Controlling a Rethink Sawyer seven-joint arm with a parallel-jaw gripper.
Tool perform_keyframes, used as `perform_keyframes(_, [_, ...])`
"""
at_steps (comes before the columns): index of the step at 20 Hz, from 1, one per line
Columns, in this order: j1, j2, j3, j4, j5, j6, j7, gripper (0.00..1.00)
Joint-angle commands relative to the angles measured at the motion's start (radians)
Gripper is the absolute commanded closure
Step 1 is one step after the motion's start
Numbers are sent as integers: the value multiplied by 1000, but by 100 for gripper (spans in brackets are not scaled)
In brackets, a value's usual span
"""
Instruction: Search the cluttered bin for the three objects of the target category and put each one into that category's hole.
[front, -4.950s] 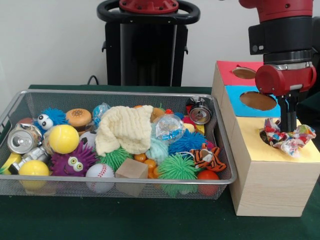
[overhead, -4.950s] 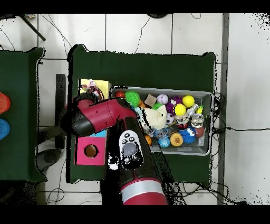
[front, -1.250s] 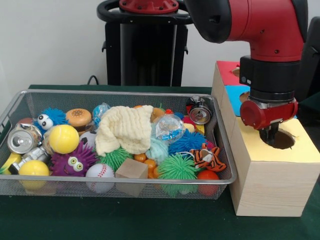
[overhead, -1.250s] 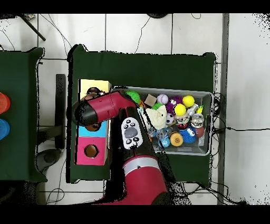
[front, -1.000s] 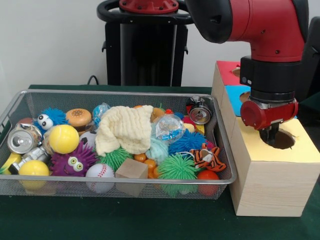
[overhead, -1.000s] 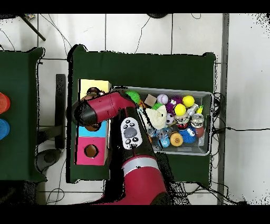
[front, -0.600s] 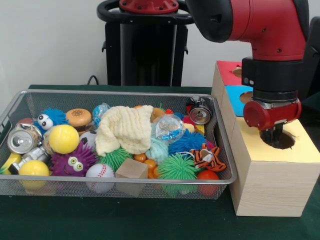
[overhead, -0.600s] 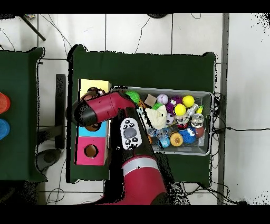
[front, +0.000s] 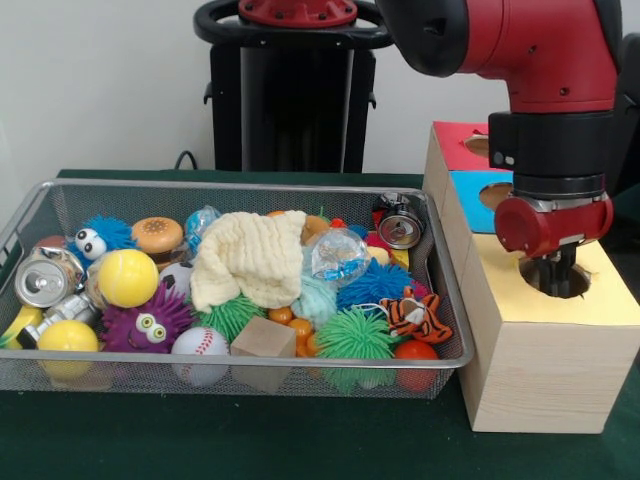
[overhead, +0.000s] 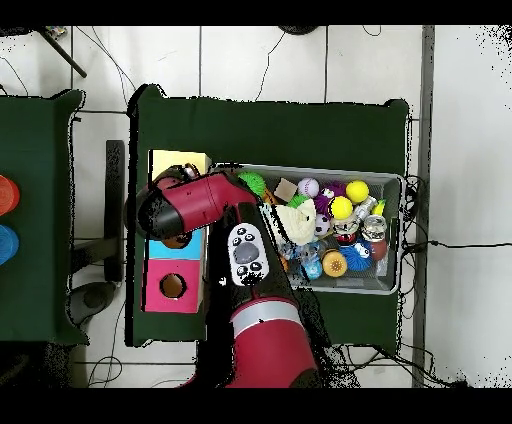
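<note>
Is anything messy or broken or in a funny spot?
Nothing looks broken or spilled. The toys are jumbled in the wire bin, with a cream cloth draped over some of them, but all stay inside. The gripper hangs at the yellow hole.

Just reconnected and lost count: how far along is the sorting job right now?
Done: the patterned cloth seen at the yellow hole five seconds ago is gone, likely dropped in. In hand: nothing visible; the gripper reaches into that hole. Left: the cream cloth lies in the wire bin, likely next if cloths are the target. How many went in before, I cannot tell.
</note>
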Motion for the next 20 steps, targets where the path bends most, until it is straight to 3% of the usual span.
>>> perform_keyframes(1, [-19,5,19,57,-34,-28,83,100])
perform_keyframes(4, [-25,-26,20,81,-15,4,90,100])
perform_keyframes(9, [-50,-195,49,176,53,127,75,100])
perform_keyframes(20, [-50,-254,52,185,96,160,81,100])
